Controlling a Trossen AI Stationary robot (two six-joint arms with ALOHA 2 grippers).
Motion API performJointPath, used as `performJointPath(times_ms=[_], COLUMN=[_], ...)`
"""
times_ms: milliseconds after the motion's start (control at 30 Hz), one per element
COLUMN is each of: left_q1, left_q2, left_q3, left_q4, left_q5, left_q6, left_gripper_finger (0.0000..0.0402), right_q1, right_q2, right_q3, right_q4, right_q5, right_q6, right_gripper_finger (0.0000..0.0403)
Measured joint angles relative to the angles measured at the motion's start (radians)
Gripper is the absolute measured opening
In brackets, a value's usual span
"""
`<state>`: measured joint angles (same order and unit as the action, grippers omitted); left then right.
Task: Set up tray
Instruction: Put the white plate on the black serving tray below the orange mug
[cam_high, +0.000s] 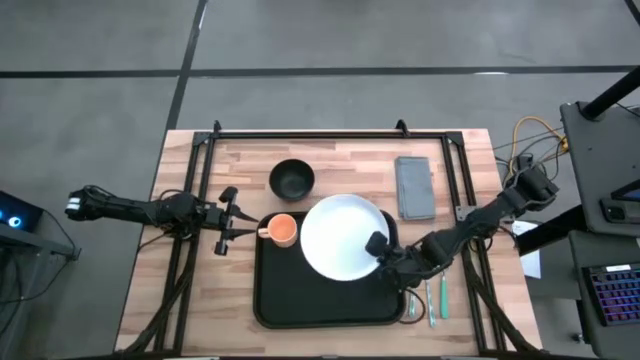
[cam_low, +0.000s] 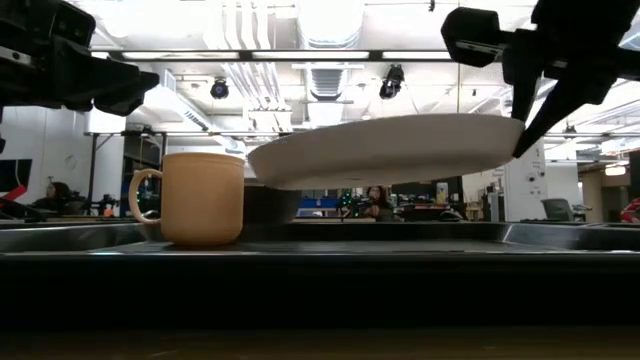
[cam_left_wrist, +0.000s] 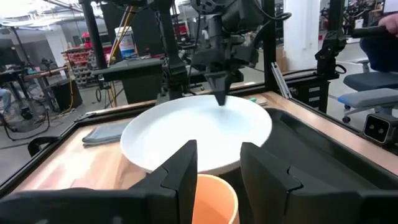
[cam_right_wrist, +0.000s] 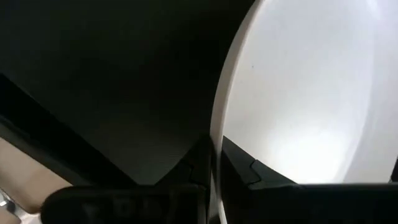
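Tray (cam_high: 300, 300) holds an orange mug (cam_high: 283, 230) — white plate (cam_high: 343, 236) lifted above.

black bowl (cam_high: 292, 179) on wooden table (cam_high: 190, 300), grey napkin (cam_high: 414, 187) beside it, green-handled cutlery (cam_high: 436, 298) near the table's edge

Worktop (cam_high: 330, 150): light wood planks, framed by black rails.

Tray (cam_high: 275, 300): black, rounded corners, on the near half of the worktop.

Plate (cam_high: 345, 237): white, round, over the tray's far right part, its far rim reaching past the tray's edge. My right pincer (cam_high: 378, 246) is clamped on its right rim.

Mug (cam_high: 282, 231): orange, at the tray's far left corner, handle toward my left pincer (cam_high: 232, 222), which sits just beside it at the tray's left edge.

Bowl (cam_high: 292, 179): black, on bare wood beyond the mug.

Napkin (cam_high: 414, 187): grey, rectangular, beyond the plate on the right.

Cutlery (cam_high: 432, 298): light-coloured pieces, right of the tray.
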<state>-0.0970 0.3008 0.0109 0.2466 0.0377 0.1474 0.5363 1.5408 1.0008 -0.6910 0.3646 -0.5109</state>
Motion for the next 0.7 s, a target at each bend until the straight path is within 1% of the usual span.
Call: performJointPath(times_ms=[167,300,367,500,700], left_q1=[0.000,0.000,0.000,0.000,0.000], left_q2=[0.000,0.000,0.000,0.000,0.000], left_q3=[0.000,0.000,0.000,0.000,0.000], left_q4=[0.000,0.000,0.000,0.000,0.000], left_q5=[0.000,0.000,0.000,0.000,0.000], left_q6=[0.000,0.000,0.000,0.000,0.000], left_gripper_finger=[0.0105,0.0105,0.0105,0.0105,0.0105], right_q1=[0.034,0.053,0.058,0.062,0.054], right_q2=[0.009,0.014,0.019,0.032,0.089], right_q3=[0.000,-0.001,-0.001,-0.002,-0.003], right_q4=[0.027,0.080,0.121,0.181,0.249], right_q5=[-0.014,-0.099,-0.123,-0.130,-0.128], right_q6=[-0.055,-0.130,-0.170,-0.228,-0.354], right_gripper_finger=[0.0008,0.0008,0.0008,0.0008,0.0008])
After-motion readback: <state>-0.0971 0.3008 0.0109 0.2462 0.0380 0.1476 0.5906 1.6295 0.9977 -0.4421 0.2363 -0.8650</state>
